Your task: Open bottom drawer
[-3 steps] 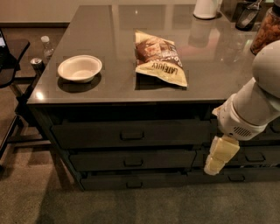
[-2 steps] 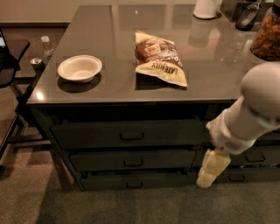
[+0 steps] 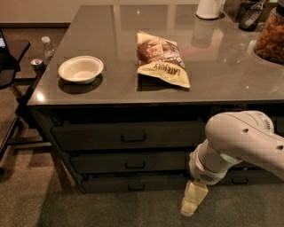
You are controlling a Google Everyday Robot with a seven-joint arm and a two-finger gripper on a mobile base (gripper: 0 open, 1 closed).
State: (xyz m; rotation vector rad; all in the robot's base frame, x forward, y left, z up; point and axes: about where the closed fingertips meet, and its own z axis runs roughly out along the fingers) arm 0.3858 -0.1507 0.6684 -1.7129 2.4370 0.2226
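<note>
The bottom drawer (image 3: 133, 184) is the slim dark grey front at the foot of the left three-drawer stack, with a small rectangular handle (image 3: 136, 187) at its centre. It looks closed, flush with the drawers above. My gripper (image 3: 191, 203) hangs from the white arm (image 3: 239, 144) at the lower right, pointing down toward the floor. It is level with the bottom drawer's right end, right of the handle and apart from it.
Two taller drawers (image 3: 133, 137) sit above the bottom one. The grey countertop (image 3: 222, 80) carries a white bowl (image 3: 80, 69), a chip bag (image 3: 162, 57), a jar (image 3: 270, 31) and a white container (image 3: 209, 8). A table (image 3: 11, 62) stands at left, with a bottle (image 3: 46, 44) and can (image 3: 37, 65).
My arm and gripper have moved down and to the left, from beside the middle drawer's right end to the bottom drawer's level. The drawers have not moved.
</note>
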